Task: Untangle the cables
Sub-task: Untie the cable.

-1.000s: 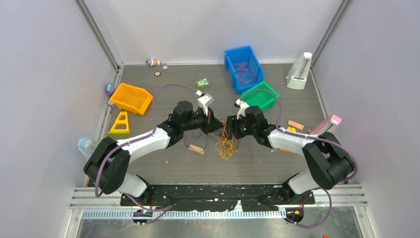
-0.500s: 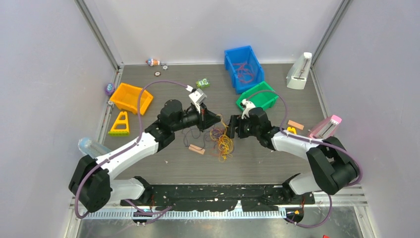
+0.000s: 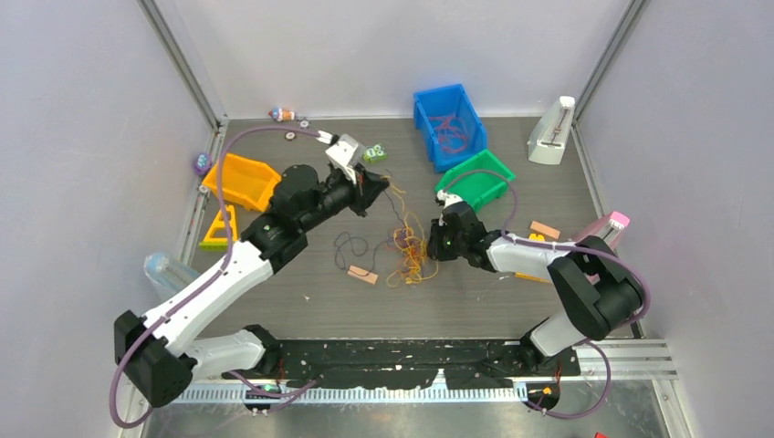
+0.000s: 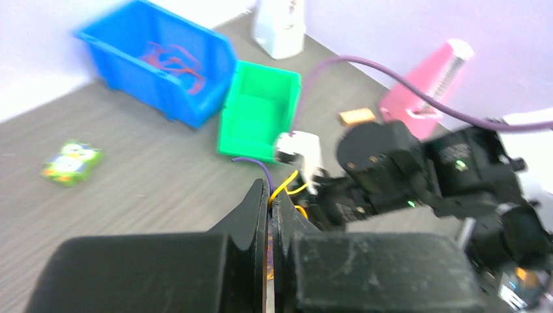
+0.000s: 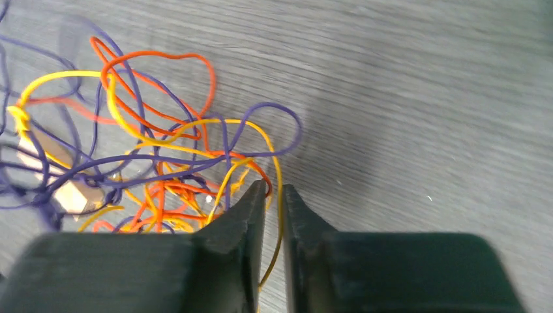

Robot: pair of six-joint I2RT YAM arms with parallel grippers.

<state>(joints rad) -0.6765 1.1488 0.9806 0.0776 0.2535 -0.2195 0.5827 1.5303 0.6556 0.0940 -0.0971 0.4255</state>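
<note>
The left pincer (image 3: 381, 182), clenched on purple and yellow cables (image 3: 409, 254), has risen well up, stretching them. The right pincer (image 3: 436, 246) has come lower, gripping a yellow one at mid-counter (image 3: 475, 297).

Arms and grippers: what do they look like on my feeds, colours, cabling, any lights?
Both arms have white link shells and black joints. A mauve hose loops along the left arm; another follows the right arm. The fingers are black tapered wedges. A green light glows on the right wrist.
</note>
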